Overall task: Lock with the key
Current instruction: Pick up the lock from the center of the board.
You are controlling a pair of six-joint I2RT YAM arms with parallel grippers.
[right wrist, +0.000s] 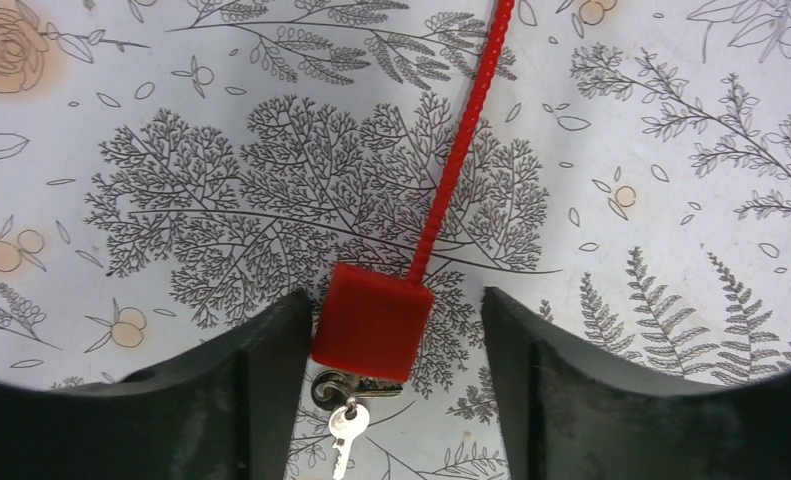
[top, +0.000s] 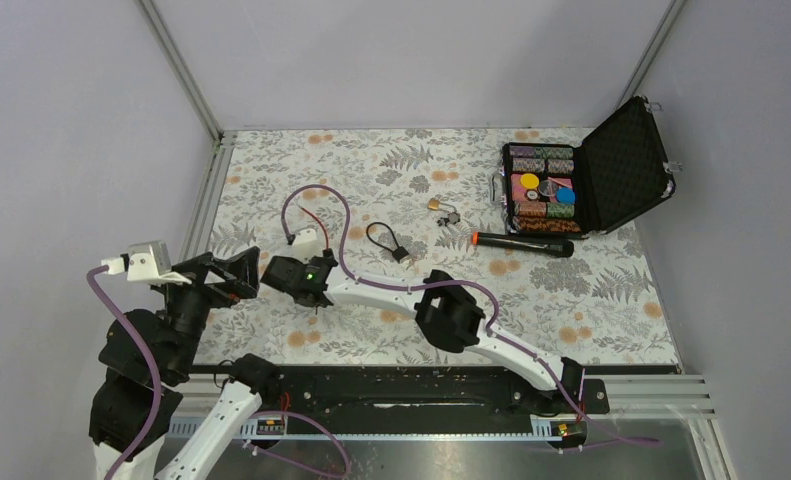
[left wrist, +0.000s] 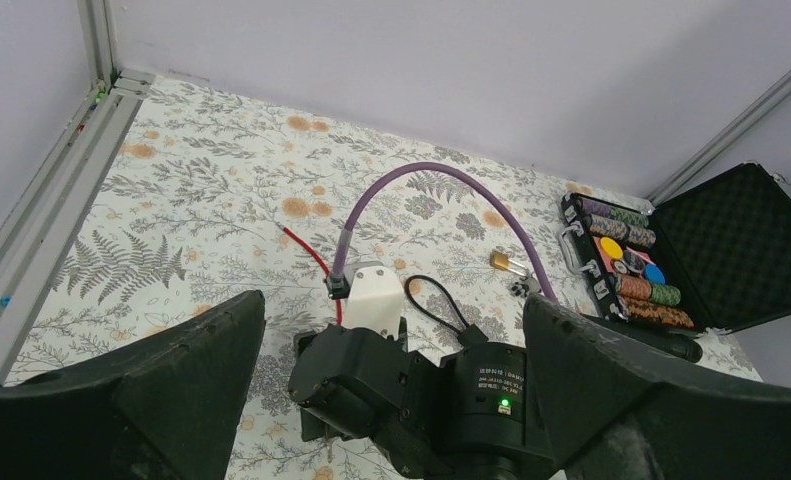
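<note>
Toward the far right corner of the table (top: 611, 330) I see an open black case (top: 626, 165) with rows of poker chips (top: 543, 190) in it, and a black marker (top: 523, 243) with a red tip lies just in front of it. Left of the marker a black cable lock (top: 402, 254) lies flat, and the bunch of keys (top: 449, 214) sits between that loop and the case, touching neither, right beside a brass piece (top: 436, 204). My right arm (top: 451, 310) stretches leftward across the near half of the table, its purple cable (top: 316, 188) arching over the cloth (top: 391, 170), and in the left wrist view its wrist fills the space ahead of my left gripper (left wrist: 391, 300), whose fingers (left wrist: 171, 390) are spread wide. My right gripper (right wrist: 396, 310) straddles the block of a red cable lock (right wrist: 373, 322): one finger is right at the block's edge, the other stands apart, so the grip is spread, not pinching. A small silver key (right wrist: 341, 432) on a ring sits at the block's near end. The surface is a pale cloth printed with ferns and orange flowers, with plain grey walls (top: 421, 60) and metal rails (top: 211, 190) around it. The bunch's long axis runs from far left, at the brass piece, to near right; I cannot tell which way its blades point. The small key lies lengthwise in the gap between my fingers, head at the block, blade toward the wrist.
</note>
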